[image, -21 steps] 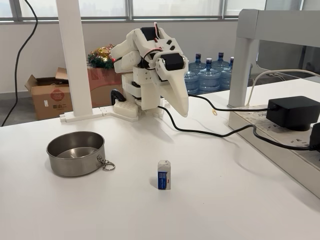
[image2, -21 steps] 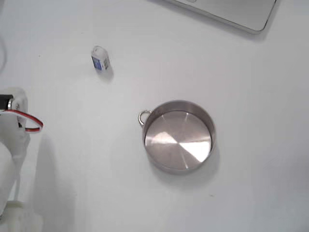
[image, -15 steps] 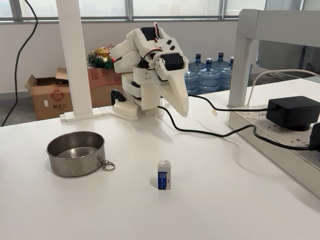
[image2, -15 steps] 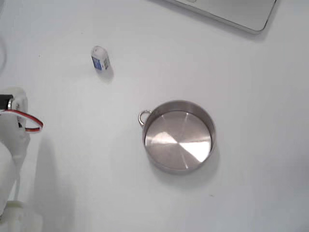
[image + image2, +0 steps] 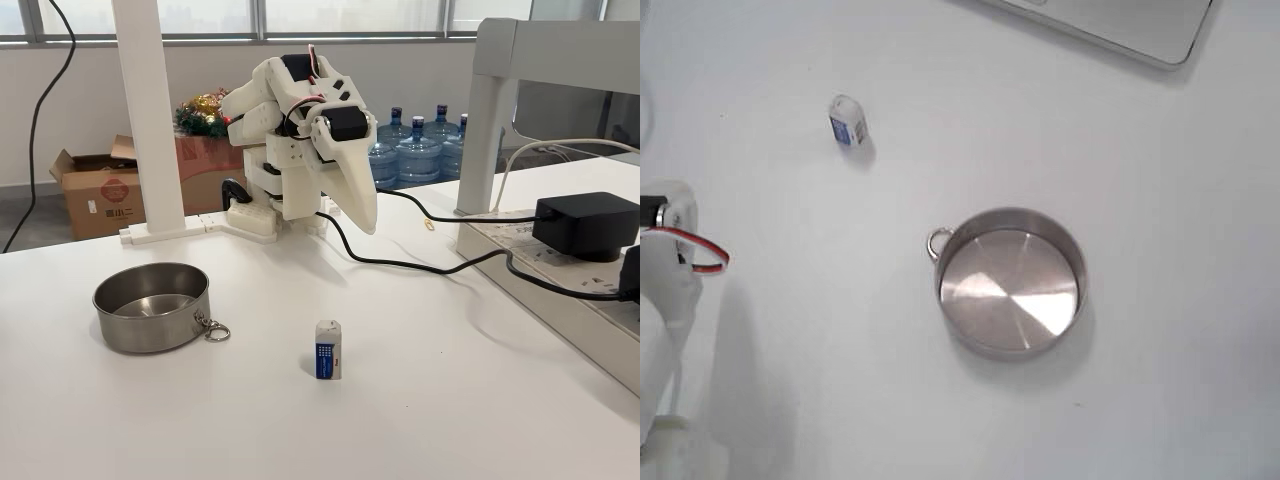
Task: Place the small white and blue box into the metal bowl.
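- The white gripper hangs folded up near the arm's base, its tip pointing down, and its two fingers look pressed together with nothing held.
- The small white and blue box stands upright on the table, in front of the gripper and lower down, well apart from it.
- The metal bowl sits empty, off to the box's left in this side fixed view.
- I think the arm must reach forward and down to the box.
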